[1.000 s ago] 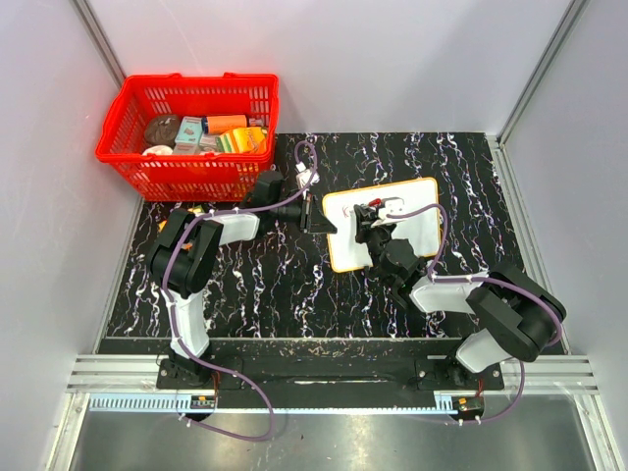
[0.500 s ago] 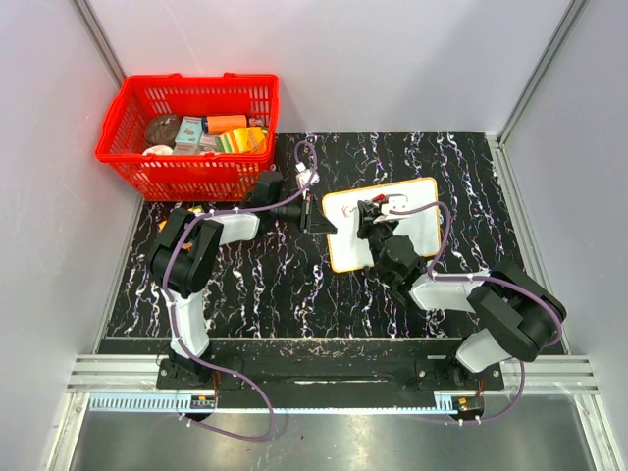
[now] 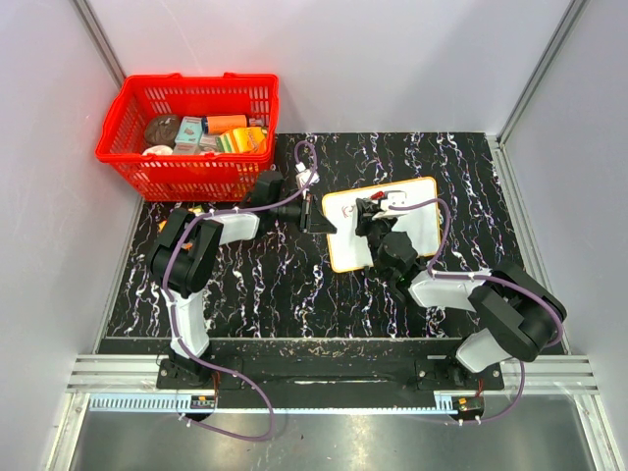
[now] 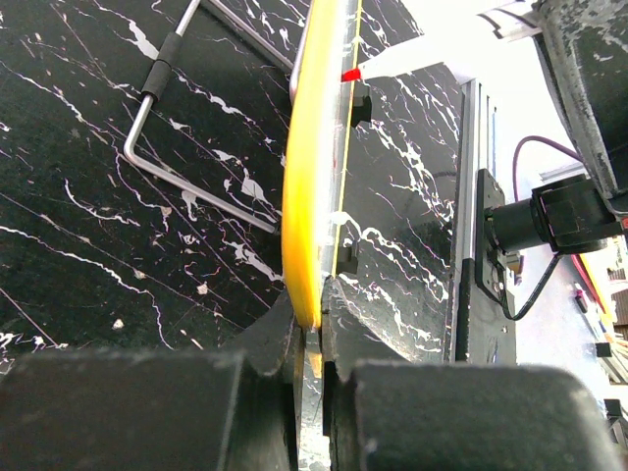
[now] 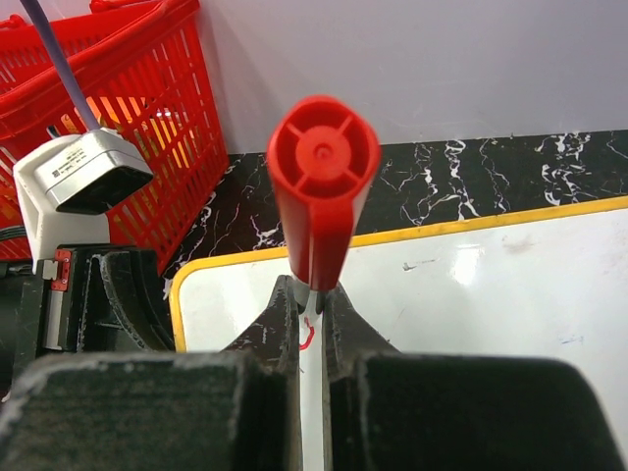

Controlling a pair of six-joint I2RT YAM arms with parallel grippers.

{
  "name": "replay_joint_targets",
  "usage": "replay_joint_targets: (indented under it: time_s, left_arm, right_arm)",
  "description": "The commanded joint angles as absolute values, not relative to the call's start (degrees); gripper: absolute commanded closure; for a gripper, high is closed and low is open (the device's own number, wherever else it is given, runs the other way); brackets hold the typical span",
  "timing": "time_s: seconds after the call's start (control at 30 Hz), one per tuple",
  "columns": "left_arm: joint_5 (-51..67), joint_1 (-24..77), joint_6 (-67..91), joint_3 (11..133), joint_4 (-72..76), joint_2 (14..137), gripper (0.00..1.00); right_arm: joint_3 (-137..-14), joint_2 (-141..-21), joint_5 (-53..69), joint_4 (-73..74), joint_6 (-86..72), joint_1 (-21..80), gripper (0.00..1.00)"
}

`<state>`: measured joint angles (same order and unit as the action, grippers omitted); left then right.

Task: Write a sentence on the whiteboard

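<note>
- The white rectangular whiteboard with a thin orange-yellow rim and rounded corners point(image 3: 422, 228) stands propped up near the middle of the black, white-veined bench point(image 3: 245, 285), a little right of centre, with its long sides skewed to the bench edges.
- The left arm's fingers point(image 4: 275, 343) are pinched narrow on the board's left rim. In the left wrist view the yellow edge runs straight up from between them.
- In that same view a bent grey wire rod with a black sleeve point(image 4: 157, 118) holds the board up from behind.
- The right arm's fingers point(image 5: 280, 324) are closed tight on a white marker with a red end cap point(image 5: 322, 186), which is held nearly level, pointing at the board's left part.
- From the left wrist, the marker's red tip point(image 4: 350, 76) sits at the board's surface.
- A short red stroke of writing point(image 5: 307, 339) shows on the white face just below the right fingers. No word can be read.
- A red plastic mesh basket point(image 3: 186, 137) holding small boxes and packets stands at the bench's far left corner, well apart from the board.
</note>
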<state>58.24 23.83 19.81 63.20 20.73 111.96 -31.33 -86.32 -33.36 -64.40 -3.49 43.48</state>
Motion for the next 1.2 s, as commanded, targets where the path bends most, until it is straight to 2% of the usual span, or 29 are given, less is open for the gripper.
replay_joint_targets:
  time_s: [0.0,0.6,0.97,1.17]
  left_arm:
    - [54.8,24.5,12.4,62.8,16.7,114.5,1.00]
    - [54.6,24.6,12.1,63.0,16.3,114.8,1.00]
    - [54.5,24.7,12.0,63.1,16.1,114.8,1.00]
    - [54.2,24.8,11.9,63.2,15.6,115.0,1.00]
  right_arm:
    - [-31.3,-85.7,-32.7,-62.3,-5.5,43.0,1.00]
    - [-27.2,-83.6,-33.5,-60.6,-8.1,43.0,1.00]
    - [-29.0,-82.5,-37.6,-59.8,-6.7,42.8,1.00]
    - [-29.1,-80.5,-35.3,-59.9,-6.0,42.7,1.00]
